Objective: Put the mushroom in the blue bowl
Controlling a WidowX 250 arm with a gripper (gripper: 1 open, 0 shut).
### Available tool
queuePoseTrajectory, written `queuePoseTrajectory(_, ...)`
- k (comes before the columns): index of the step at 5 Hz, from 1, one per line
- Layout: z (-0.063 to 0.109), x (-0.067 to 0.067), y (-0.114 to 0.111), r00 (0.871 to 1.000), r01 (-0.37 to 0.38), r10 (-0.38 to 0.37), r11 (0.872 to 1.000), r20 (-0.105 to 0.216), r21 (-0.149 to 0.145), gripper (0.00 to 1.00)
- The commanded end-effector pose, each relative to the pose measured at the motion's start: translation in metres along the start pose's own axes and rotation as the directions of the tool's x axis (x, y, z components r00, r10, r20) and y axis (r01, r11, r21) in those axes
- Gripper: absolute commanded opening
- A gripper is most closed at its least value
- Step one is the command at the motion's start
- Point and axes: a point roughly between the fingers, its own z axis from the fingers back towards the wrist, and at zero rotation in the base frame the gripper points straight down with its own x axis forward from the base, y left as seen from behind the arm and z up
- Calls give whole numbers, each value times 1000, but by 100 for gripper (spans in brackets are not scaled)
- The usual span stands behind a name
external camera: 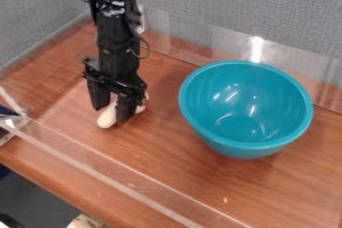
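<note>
I see the gripper [112, 109] pointing straight down, jaws closed around the mushroom [110, 118] on the wooden table [80, 62], blue bowl [246, 107] well apart to its right

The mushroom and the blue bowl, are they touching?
Apart. The camera view shows bare wooden table between the mushroom and the blue bowl.

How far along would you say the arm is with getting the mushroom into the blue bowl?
Early stage. Done: the arm is down at the mushroom, which lies on the wooden table left of the blue bowl. In hand: the tool straddles the mushroom with its fingers drawn in around it; whether the grip is firm cannot be told. Left: lifting it, carrying it right and dropping it in the bowl, which holds nothing yet.
</note>
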Motion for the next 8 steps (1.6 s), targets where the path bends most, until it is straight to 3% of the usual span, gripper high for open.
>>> queuePoseTrajectory(1, 10, 7, -3, 999, 24, -25, 999, 33, 20, 0)
queuePoseTrajectory(3, 62, 5, -11, 993, 53, -55, 998, 101, 20, 0)
queuePoseTrajectory(4, 114, 20, -34, 972, 130, -140, 989, 189, 67, 0)
queuePoseTrajectory(5, 158, 46, -31, 958, 141, -163, 984, 237, 107, 0)
queuePoseTrajectory(7, 101, 25, -26, 973, 166, -179, 982, 146, 96, 0)
queuePoseTrajectory(8, 81, 20, -19, 976, 171, -182, 981, 118, 92, 0)
